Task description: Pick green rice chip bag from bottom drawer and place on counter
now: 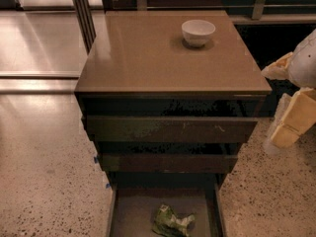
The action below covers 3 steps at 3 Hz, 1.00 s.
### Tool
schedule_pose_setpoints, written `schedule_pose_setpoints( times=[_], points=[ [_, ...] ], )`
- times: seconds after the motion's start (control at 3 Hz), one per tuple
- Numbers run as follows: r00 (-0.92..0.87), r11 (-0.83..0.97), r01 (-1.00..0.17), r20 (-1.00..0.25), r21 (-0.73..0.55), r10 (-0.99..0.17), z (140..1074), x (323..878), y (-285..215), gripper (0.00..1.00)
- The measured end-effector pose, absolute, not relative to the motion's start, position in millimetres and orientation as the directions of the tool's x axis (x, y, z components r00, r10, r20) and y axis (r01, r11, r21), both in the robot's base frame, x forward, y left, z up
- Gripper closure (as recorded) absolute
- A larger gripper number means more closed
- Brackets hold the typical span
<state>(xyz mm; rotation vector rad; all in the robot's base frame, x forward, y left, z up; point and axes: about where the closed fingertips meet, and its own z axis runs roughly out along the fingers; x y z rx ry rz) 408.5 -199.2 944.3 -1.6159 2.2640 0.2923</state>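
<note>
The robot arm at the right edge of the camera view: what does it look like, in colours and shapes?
The arm has a rounded, whitish shell with a cream, wedge-shaped piece projecting from it. Below it, the gripper, at the right edge of the view beside the drawer cabinet, is made of blocky, pale yellow parts with flat faces. No cables, markings or labels are visible on them.
</note>
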Motion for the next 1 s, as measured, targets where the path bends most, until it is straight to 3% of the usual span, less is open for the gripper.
schedule_pose_setpoints(
  times=[0.33,1.0],
  points=[
    [-0.287,0.327,-0.945,-0.415,-0.027,-0.863,934.8,407.0,-198.1,0.0],
    [-0.347,0.281,-0.937,-0.617,0.205,-0.706,755.0,393.4,-141.9,0.0]
  ],
)
